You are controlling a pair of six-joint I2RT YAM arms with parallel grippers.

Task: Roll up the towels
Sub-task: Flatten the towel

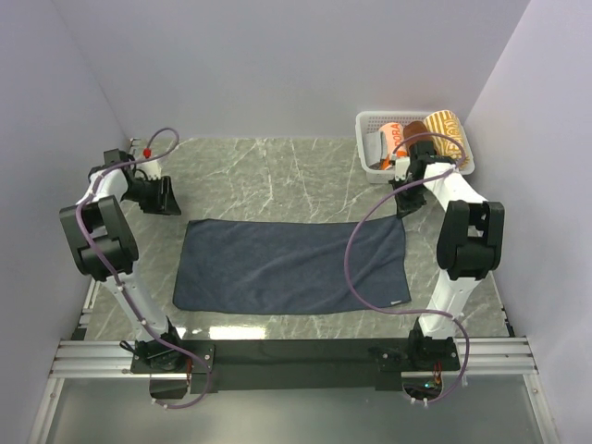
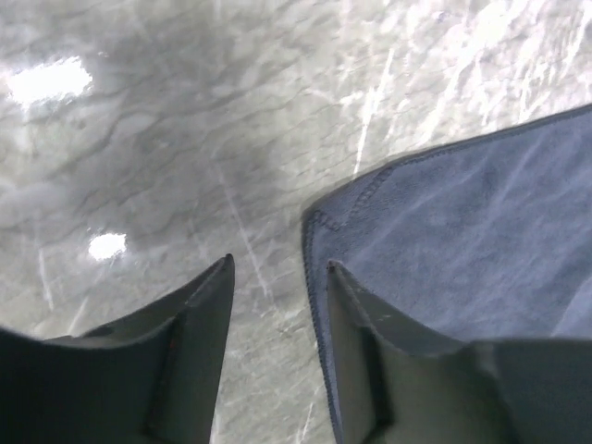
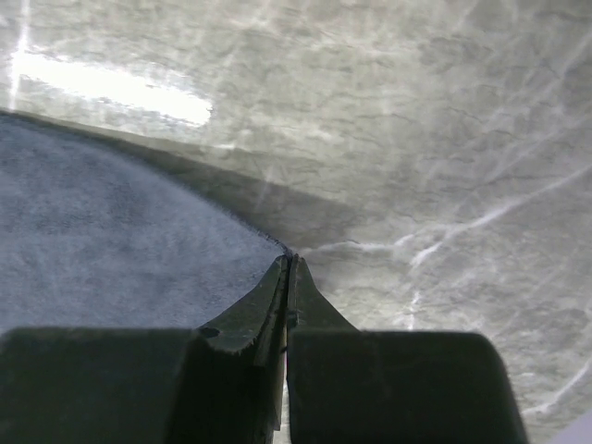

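Dark navy-blue rectangular cloth towel (image 1: 291,266) lies mostly flat and fully spread, unrolled, in the middle of the grey marble-pattern table (image 1: 277,176), long side running left-right. A small white tag (image 1: 398,301) sits at the towel's near-right corner. Left gripper (image 1: 166,196) is just off the towel's far-left corner. In the left wrist view its jaws are open (image 2: 277,268) with nothing between them: one finger is over bare table (image 2: 139,166), the other is above the stitched towel (image 2: 481,240) edge, and I can't tell whether it touches. Right gripper (image 1: 405,205) is at the towel's far-right corner. In the right wrist view its jaws are closed, pads pressed together (image 3: 289,264), tips right at the point of the towel (image 3: 111,240) corner. The corner is pinched between them, lifted a little off the table (image 3: 416,139). Beyond the towel's far-right corner, well apart from it and against the back wall, stands a white plastic lattice basket (image 1: 365,118) holding an orange-and-white packet (image 1: 390,137), something brown, and a yellow ribbed item (image 1: 444,123).
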